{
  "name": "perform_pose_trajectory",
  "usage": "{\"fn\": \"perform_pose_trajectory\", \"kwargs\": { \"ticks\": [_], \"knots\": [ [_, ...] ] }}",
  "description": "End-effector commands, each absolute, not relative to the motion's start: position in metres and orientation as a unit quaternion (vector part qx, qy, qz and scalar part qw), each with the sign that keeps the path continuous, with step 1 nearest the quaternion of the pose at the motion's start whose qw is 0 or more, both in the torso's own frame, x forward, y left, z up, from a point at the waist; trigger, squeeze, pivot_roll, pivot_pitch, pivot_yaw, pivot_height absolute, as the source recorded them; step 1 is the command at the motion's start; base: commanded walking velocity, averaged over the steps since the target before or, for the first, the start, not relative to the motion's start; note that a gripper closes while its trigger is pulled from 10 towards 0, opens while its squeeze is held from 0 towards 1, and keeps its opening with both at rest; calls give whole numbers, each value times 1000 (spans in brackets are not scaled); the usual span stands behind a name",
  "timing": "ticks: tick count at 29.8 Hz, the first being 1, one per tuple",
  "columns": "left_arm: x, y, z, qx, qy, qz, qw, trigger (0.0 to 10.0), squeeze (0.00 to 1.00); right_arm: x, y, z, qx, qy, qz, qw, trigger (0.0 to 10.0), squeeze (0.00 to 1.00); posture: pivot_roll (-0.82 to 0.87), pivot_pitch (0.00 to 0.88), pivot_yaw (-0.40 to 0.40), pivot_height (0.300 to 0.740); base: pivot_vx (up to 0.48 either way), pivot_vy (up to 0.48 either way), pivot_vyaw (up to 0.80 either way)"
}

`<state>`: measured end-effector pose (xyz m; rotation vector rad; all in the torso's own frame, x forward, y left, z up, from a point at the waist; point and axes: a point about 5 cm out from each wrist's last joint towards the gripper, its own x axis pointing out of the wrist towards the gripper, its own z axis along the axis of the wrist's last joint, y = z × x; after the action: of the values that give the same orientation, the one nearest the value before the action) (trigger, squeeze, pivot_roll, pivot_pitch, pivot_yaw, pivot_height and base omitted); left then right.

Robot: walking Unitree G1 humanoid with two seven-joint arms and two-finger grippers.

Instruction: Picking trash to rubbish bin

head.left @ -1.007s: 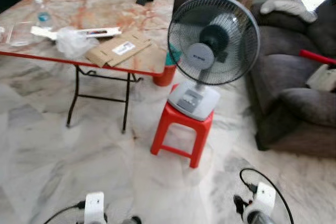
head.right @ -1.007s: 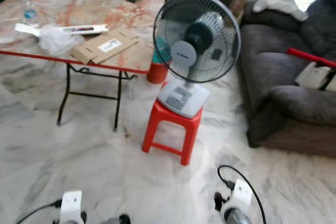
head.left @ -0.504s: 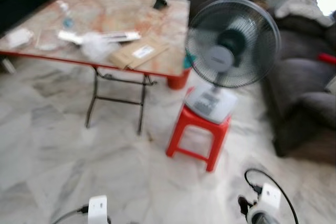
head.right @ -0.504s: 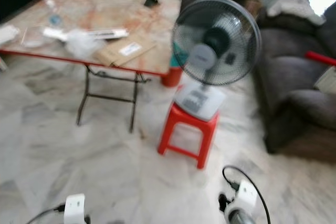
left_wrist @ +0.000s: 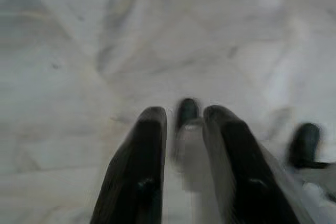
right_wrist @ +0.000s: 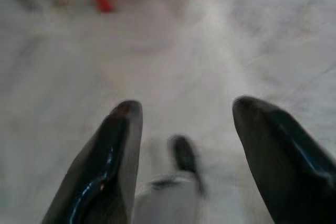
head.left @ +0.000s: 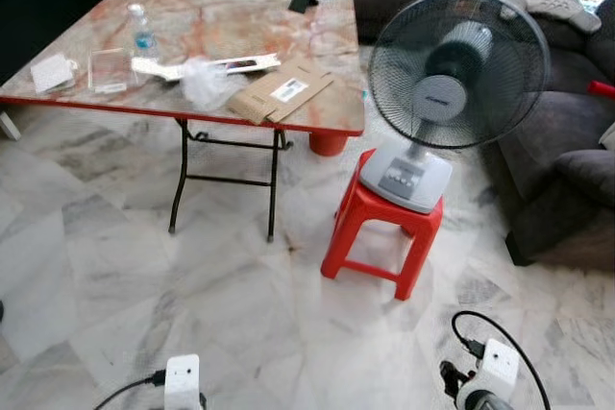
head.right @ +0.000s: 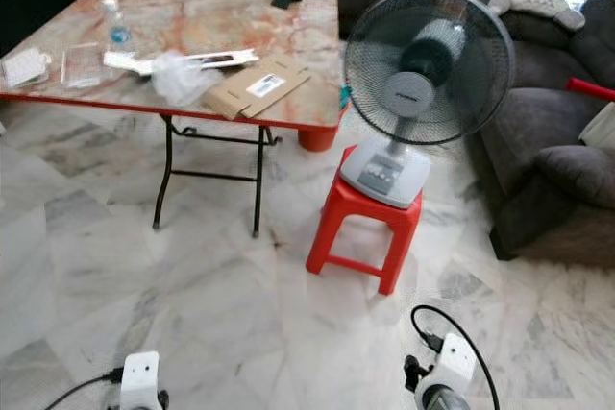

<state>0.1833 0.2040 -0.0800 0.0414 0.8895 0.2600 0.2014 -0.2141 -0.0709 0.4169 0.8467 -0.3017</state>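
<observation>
1. Since a second ago the head camera has swung left, so the whole scene sits further right in the picture and more of the desk's left end shows; the things on it lie as before.
2. The trash lies on the marble-patterned folding desk (head.left: 317, 36): a crumpled clear plastic bag (head.left: 205, 83) touching a flattened cardboard box (head.left: 282, 91), with a long white packet (head.left: 207, 66) just behind them.
3. Further left on the desk stand a plastic water bottle (head.left: 142, 34) and a clear plastic container (head.left: 109, 70), with a small white pack (head.left: 52, 73) near the edge.
4. Right of the desk, a grey electric fan (head.left: 454, 74) stands on a red plastic stool (head.left: 382, 233), beside a dark grey sofa (head.left: 567, 180).
5. The left tool (left_wrist: 184, 129) hangs low over the marble floor (head.left: 115, 266), fingers a narrow gap apart, empty.
6. The right tool (right_wrist: 186, 121) hangs likewise, spread wide, released.
</observation>
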Motion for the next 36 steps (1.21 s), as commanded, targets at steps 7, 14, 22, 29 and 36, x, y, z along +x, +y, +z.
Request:
{"fn": "perform_pose_trajectory", "kwargs": {
  "ticks": [7, 14, 22, 29, 36],
  "knots": [
    [230, 188, -50, 98, 309, 67, 944, 10000, 0, 234, -233, -45, 128, 344, -111, 924, 10000, 0, 47, 123, -93, 740, 0, 0, 0],
    [279, 178, 4, 112, 130, 60, 983, 10000, 0, 292, -234, 10, 89, 209, -51, 973, 10000, 0, 47, 130, -98, 740, 0, 0, 0],
    [326, 154, 78, 92, -36, 55, 994, 10000, 0, 355, -192, 91, 99, 36, 41, 994, 10000, 0, 48, 133, -99, 740, 0, 0, 0],
    [341, 140, 119, 120, -119, 38, 985, 10000, 0, 371, -164, 124, 121, -29, 79, 989, 10000, 0, 45, 131, -97, 740, 0, 0, 0],
    [344, 129, 142, 122, -160, 34, 979, 10000, 0, 374, -146, 138, 138, -59, 104, 983, 10000, 0, 45, 129, -92, 740, 208, 0, 0]
  ]
}}
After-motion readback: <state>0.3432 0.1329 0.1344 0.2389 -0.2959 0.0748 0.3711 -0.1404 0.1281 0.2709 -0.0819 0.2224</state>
